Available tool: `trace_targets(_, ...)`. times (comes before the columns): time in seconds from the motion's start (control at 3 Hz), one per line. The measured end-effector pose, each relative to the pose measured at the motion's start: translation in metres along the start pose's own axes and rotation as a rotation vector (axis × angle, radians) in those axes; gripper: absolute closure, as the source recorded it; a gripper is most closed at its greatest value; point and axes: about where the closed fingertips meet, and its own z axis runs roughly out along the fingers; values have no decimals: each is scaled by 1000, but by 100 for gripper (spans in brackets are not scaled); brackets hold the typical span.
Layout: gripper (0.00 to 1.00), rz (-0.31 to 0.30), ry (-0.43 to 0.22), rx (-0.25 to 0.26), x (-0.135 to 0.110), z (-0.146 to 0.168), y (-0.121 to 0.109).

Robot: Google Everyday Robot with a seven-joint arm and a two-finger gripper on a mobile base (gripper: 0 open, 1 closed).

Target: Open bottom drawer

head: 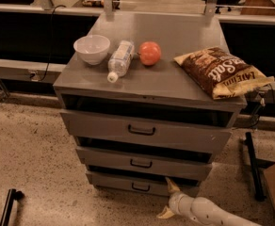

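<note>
The bottom drawer [123, 183] is the lowest, slimmest grey front of three in the grey cabinet, with a small black bar handle [141, 188]. A dark gap shows above its front panel. My gripper [169, 199] comes in from the lower right on a white arm. Its two pale fingers are spread apart, the upper one [171, 184] against the right end of the bottom drawer's front and the lower one [166, 213] near the floor. It holds nothing.
On the cabinet top [175, 79] lie a white bowl [92, 48], a plastic bottle [118, 59] on its side, a red-orange fruit [149, 53] and a chip bag [220, 72]. The tall top drawer [142, 130] and middle drawer [141, 163] stand above. A black stand [253, 166] is at right, speckled floor at left.
</note>
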Motion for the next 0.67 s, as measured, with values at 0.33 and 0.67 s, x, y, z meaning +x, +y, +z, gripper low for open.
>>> trace_targets(0.33, 19, 31, 9, -10, 13, 9, -10)
trace_targets(0.67, 28, 60, 22, -13, 24, 14, -17)
